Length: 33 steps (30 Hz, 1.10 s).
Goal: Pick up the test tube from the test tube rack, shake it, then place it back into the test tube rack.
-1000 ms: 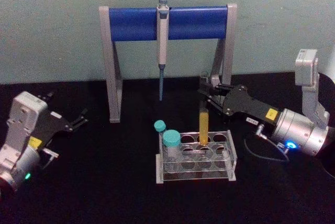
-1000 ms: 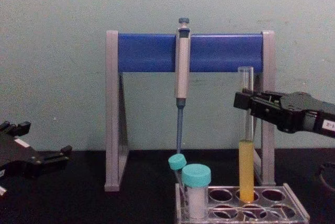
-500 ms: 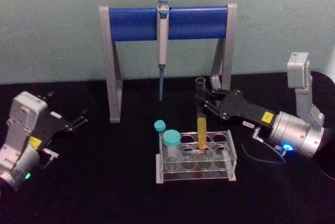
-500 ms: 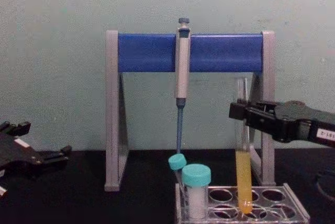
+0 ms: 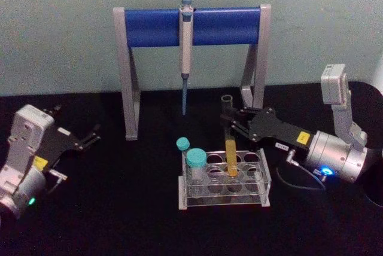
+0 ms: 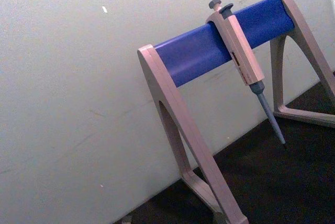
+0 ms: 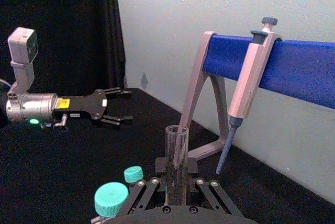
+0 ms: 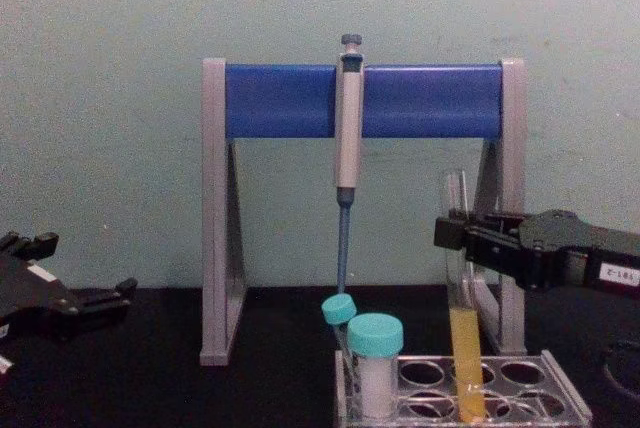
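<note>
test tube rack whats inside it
The test tube rack holds two teal-capped vials at its left end and the test tube, lower end in a hole, clamped by the right gripper. Whether its tip touches bottom is unclear. Left gripper parked aside.

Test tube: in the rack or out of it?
In. The test tube stands in a test tube rack hole, slightly tilted; the right hand grips its upper part.

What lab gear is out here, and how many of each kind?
Test tube, held by the right gripper: 1
Teal-capped vials: 2
Pipette: 1
Test tube rack: 1
Pipette stand: 1
Total: 6
</note>
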Each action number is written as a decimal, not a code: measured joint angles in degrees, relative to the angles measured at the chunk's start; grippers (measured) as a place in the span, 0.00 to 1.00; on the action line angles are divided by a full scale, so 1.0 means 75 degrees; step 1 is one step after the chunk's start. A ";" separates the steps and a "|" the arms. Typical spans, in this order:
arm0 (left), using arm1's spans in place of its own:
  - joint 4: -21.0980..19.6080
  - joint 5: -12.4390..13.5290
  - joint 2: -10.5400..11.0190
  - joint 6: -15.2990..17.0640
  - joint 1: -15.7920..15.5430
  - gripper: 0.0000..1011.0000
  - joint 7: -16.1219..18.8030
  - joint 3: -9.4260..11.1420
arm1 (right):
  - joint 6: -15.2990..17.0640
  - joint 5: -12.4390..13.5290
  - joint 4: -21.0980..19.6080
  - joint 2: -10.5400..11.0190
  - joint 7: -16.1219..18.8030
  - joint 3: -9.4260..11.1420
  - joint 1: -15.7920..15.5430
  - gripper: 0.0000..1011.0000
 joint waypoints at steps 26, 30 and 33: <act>0.0000 0.0000 0.0000 0.0000 0.0000 0.99 0.0000 0.0000 | 0.0187 -0.0221 0.0130 -0.0044 -0.0083 -0.0119 0.0062 0.22; 0.0000 -0.0001 0.0000 0.0000 0.0000 0.99 0.0000 0.0000 | 0.0209 -0.0235 0.0149 -0.0057 -0.0099 -0.0124 0.0073 0.22; 0.0000 0.0000 0.0000 0.0000 0.0000 0.99 0.0000 0.0000 | 0.0220 -0.0241 0.0160 -0.0059 -0.0100 -0.0129 0.0081 0.22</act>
